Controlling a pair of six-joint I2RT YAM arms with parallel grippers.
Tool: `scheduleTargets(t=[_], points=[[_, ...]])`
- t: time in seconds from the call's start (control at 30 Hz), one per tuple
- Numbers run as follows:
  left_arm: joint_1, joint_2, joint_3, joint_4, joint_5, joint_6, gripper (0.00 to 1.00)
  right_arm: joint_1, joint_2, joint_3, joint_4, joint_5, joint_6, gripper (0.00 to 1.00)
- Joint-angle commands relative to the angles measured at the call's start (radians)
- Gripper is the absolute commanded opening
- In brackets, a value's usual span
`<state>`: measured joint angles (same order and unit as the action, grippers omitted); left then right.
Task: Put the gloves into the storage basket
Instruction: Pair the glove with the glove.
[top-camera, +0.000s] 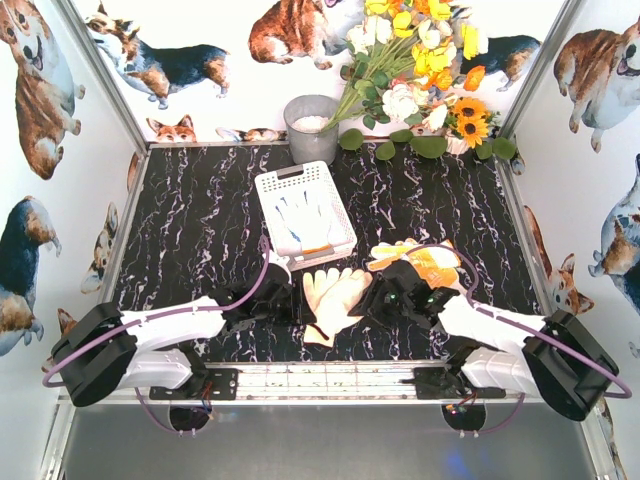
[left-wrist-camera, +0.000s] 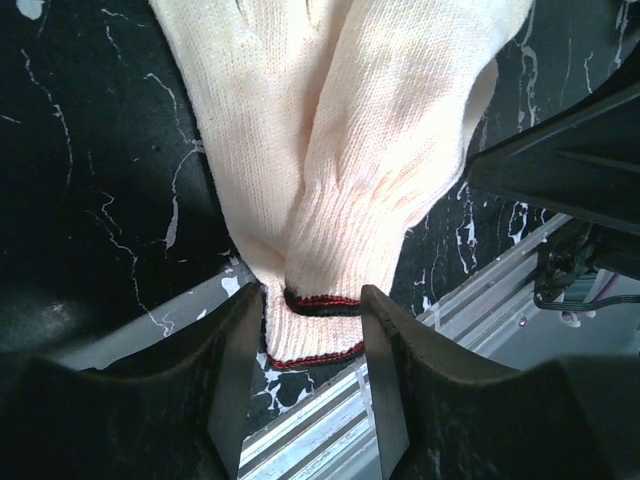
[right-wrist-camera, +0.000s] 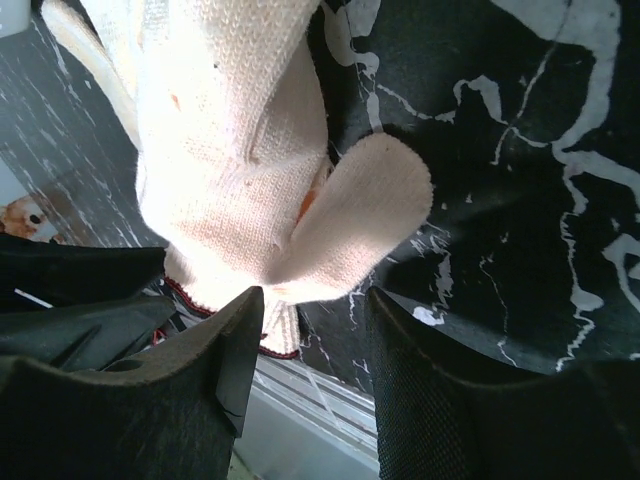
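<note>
While the pair of cream knitted gloves (top-camera: 335, 298) with red-trimmed cuffs lies on the black marbled table (top-camera: 200, 230), just short of the white latticed plastic basket (top-camera: 295, 177) in which blue-palmed white gloves (top-camera: 305, 215) are already laid, the pick-up step is judged in hand; the left gripper (left-wrist-camera: 313, 300) is closing on the stacked cuffs; the right gripper (right-wrist-camera: 313, 295) is set about the same pair, jaws partly apart, and a hold cannot be confirmed. Yellow orange-trimmed gloves (top-camera: 420, 262) are noted nearby; next, a lift and a carry forward over the basket rim are called for.
</note>
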<state>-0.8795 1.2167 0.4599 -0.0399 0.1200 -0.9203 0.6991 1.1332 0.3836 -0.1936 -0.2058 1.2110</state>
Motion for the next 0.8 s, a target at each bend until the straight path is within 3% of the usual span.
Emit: scheduleTargets(t=[0.0,0.37,0.6,0.77], points=[[0.004,0.015,-0.010,0.052,0.023,-0.016,0.37,0.014,0.028,-0.012,0.123,0.001,0.056,0.47],[-0.002,0.043,-0.022,0.079,0.044,-0.028,0.34,0.052,0.141,-0.018,0.212,0.005,0.090,0.45],[-0.006,0.030,-0.012,0.058,0.025,-0.032,0.15,0.054,0.179,-0.018,0.254,0.005,0.111,0.25],[-0.006,-0.015,0.006,0.036,0.003,-0.030,0.05,0.054,0.096,0.009,0.140,0.049,0.072,0.18]])
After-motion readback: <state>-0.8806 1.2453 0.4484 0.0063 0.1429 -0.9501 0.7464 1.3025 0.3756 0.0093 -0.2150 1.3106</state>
